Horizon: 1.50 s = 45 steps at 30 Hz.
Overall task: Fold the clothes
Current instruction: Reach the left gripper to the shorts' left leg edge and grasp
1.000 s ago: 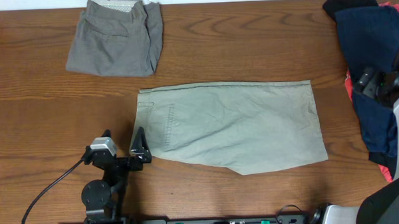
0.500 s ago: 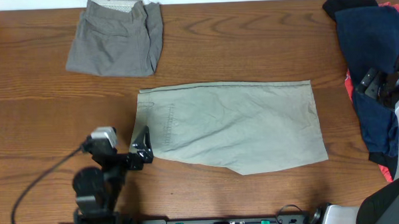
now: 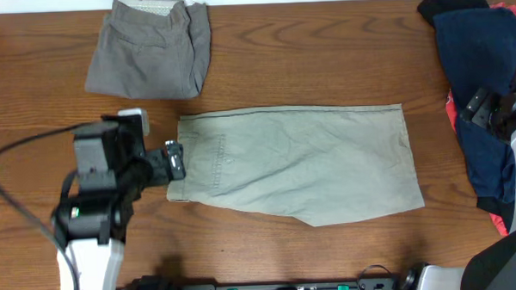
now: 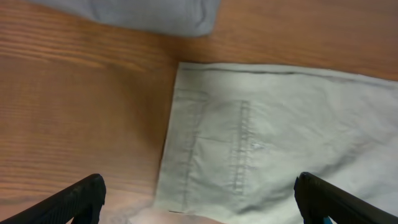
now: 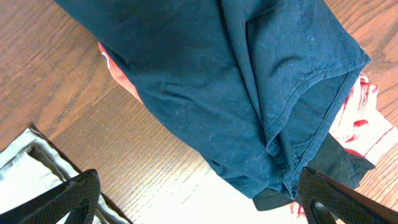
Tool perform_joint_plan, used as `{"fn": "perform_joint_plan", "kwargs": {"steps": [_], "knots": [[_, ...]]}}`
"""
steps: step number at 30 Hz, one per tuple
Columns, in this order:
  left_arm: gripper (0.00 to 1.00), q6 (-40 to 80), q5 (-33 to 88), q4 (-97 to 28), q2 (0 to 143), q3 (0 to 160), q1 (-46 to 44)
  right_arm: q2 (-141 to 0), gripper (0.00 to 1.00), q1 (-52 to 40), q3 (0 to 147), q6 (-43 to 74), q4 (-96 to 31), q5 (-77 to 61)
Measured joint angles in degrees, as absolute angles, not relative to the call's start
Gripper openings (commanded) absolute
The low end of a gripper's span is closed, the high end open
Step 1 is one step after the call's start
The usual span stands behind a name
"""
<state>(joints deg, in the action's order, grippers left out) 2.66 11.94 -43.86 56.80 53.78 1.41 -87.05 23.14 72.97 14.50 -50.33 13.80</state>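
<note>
**A:** The left gripper (image 3: 174,160) has swung up from the near edge. It now hovers over the left end of the khaki shorts (image 3: 302,165), jaws wide, nothing held.

**B:** Yep, those lie flat mid-table (image 3: 324,65). Navy pile (image 3: 479,68) far right, grey shorts (image 3: 152,54) back left. The right gripper (image 5: 199,199) is over the navy pile, spread wide and empty.

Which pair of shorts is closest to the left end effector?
The pale khaki-green shorts spread flat mid-table; the left end effector is open at their pocket end. The grey shorts lie folded at the far edge, apart.
</note>
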Motion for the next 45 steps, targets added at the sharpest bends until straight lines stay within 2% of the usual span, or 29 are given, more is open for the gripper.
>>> {"fn": "perform_joint_plan", "kwargs": {"steps": [9,24,45], "knots": [[0.98,1.8,11.8,-41.9,71.5,53.8,1.7,-87.0,0.99,23.1,73.0,14.5,-50.3,13.8],[0.98,-4.6,24.2,-39.9,92.2,57.9,7.5,-87.0,0.99,23.1,73.0,14.5,-50.3,13.8],[0.98,-6.3,25.8,-35.0,102.2,58.2,7.5,-87.0,0.99,23.1,73.0,14.5,-50.3,13.8]]}}
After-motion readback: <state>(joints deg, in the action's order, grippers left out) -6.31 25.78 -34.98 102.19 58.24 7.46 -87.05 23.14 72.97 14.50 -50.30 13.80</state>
